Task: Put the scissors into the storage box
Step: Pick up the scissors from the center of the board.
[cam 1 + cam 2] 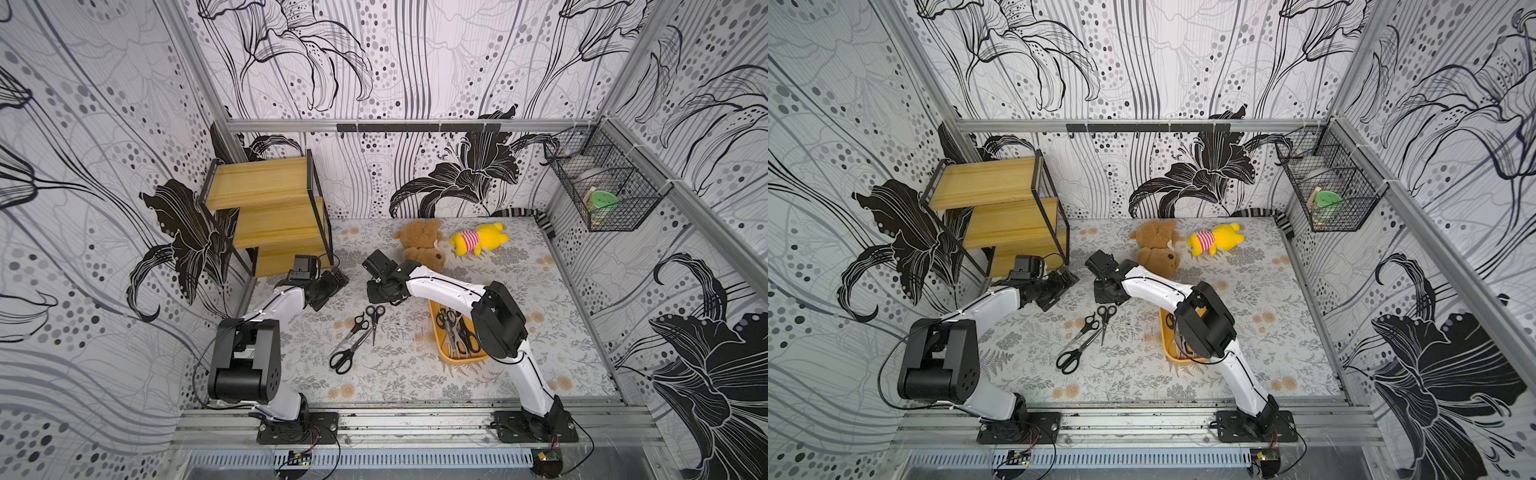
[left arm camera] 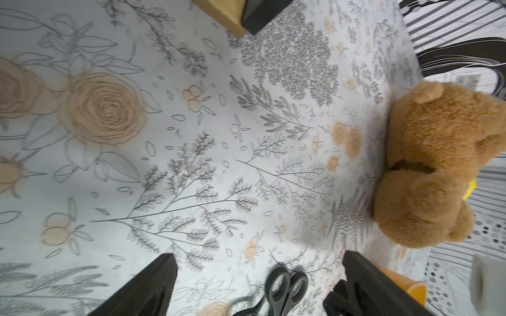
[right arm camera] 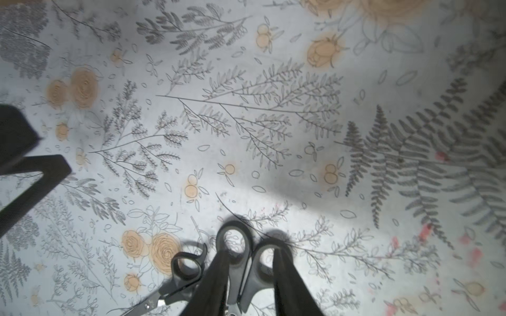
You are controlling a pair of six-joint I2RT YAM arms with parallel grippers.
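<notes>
My left gripper (image 2: 258,255) hangs with its jaws apart and empty near the wooden shelf (image 1: 266,208), out of the work. To its right, three pairs of scissors (image 1: 353,329) lie loose mid-desk. My right gripper (image 3: 252,253) hovers above the handle loops of the small pair (image 3: 242,273), its jaws partly open and not yet about them. They do not bite yet, and the pair looks flat on the desk. I judge the pick-up is in hand. Next comes a reach down and a firm close, then a straight lift clear of the neighbouring pair (image 3: 178,290) just beside it. After that, a carry rightward to the storage box (image 1: 457,358), which holds several pairs and sits partly under that arm. The desk (image 1: 415,374) wears a floral cover. A brown teddy (image 1: 419,245) and a yellow toy (image 1: 478,239) lie at the back, a wire basket (image 1: 602,187) hangs on the right wall, and lily-patterned paper lines the room.
</notes>
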